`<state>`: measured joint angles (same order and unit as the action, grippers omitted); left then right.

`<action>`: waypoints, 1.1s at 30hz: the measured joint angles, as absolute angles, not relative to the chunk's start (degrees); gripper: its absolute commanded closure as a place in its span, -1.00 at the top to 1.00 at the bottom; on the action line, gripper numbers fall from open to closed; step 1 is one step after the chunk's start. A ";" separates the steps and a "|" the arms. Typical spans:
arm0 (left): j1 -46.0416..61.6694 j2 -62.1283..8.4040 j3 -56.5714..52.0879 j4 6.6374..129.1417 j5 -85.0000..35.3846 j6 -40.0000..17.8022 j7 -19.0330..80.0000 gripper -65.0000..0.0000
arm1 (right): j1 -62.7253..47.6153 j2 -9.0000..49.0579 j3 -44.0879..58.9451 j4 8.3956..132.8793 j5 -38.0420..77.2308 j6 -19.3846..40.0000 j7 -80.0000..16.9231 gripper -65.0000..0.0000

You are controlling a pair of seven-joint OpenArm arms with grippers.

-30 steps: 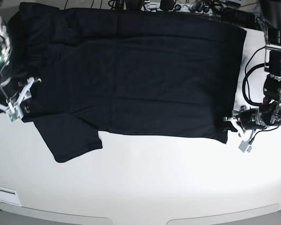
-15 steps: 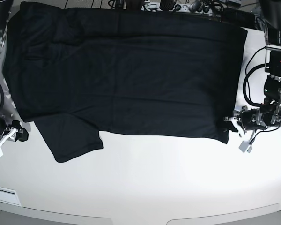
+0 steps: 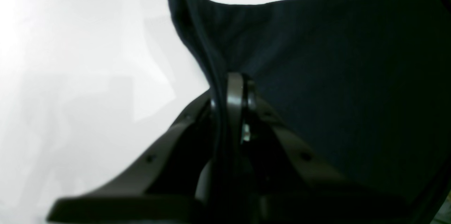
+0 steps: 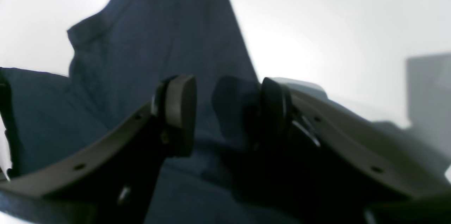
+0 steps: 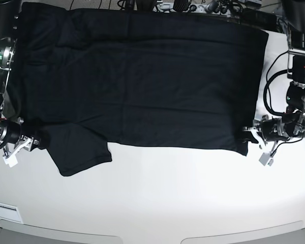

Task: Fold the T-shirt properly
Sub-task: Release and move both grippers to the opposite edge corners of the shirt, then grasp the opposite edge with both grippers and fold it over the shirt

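The black T-shirt point(image 5: 142, 76) lies spread flat across the white table point(image 5: 168, 193), one short sleeve point(image 5: 79, 150) sticking out toward the front left. My left gripper point(image 5: 248, 133) sits at the shirt's front right corner and is shut on the cloth edge; in the left wrist view the left gripper point(image 3: 232, 93) pinches a raised fold of T-shirt point(image 3: 334, 76). My right gripper point(image 5: 39, 141) is at the sleeve's left edge. In the right wrist view the right gripper point(image 4: 227, 111) is open, its pads point(image 4: 179, 111) straddling the T-shirt point(image 4: 158, 33) cloth.
Cables and equipment point(image 5: 193, 6) crowd the table's back edge. The left arm's body and looped black cable point(image 5: 295, 96) stand at the right side. The right arm's base point(image 5: 0, 56) stands at the far left. The table's front edge curves along the bottom.
My right gripper has swung down the table's left side, then in toward the sleeve, reaching its edge. The left gripper has stayed put on the shirt corner.
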<state>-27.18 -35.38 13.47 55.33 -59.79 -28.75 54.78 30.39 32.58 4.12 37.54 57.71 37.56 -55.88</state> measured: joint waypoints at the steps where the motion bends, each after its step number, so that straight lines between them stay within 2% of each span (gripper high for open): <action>1: -27.18 -35.38 13.47 55.33 -59.81 -28.75 54.81 -1.00 | 30.39 32.23 4.14 37.54 57.76 37.58 -55.72 -0.02; 4: -27.18 -35.38 13.47 55.33 -59.81 -28.75 54.89 -1.00 | 30.37 31.79 4.14 37.54 57.93 38.79 -55.75 -0.05; 5: -27.18 -35.38 13.47 55.33 -59.81 -28.75 54.89 -1.00 | 30.39 31.73 4.14 37.54 57.91 39.00 -55.75 -0.14; 6: -27.18 -35.38 13.47 55.35 -59.81 -28.75 54.89 -1.00 | 30.37 31.68 4.14 37.54 57.76 39.51 -55.83 -0.29; 9: -27.18 -35.38 13.47 55.35 -59.81 -28.75 54.87 -1.00 | 30.30 31.53 4.12 37.52 57.34 39.48 -56.23 -0.96; 10: -27.18 -35.40 13.47 55.33 -59.81 -28.75 54.78 -1.00 | 30.35 31.53 4.12 37.52 57.30 39.48 -56.29 -1.00; 16: -27.55 -35.35 13.54 55.27 -58.96 -28.75 52.49 -1.00 | 30.57 31.57 3.11 40.62 53.39 39.51 -54.19 -1.00; 19: -27.97 -35.24 13.54 55.22 -58.50 -28.69 52.51 -1.00 | 32.67 31.70 -1.74 42.15 48.45 39.51 -51.05 -1.00; 27: -28.16 -35.33 13.54 55.07 -58.06 -28.32 52.38 -1.00 | 41.34 31.66 -16.21 42.59 44.97 39.86 -47.13 -1.00; 33: -28.14 -36.40 13.54 55.07 -58.02 -28.32 52.38 -1.00 | 47.97 31.75 -17.80 42.70 44.38 39.94 -46.89 -1.00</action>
<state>-28.14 -36.40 13.54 55.07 -58.02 -28.32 52.38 47.97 31.75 -17.80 42.70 44.38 39.94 -46.89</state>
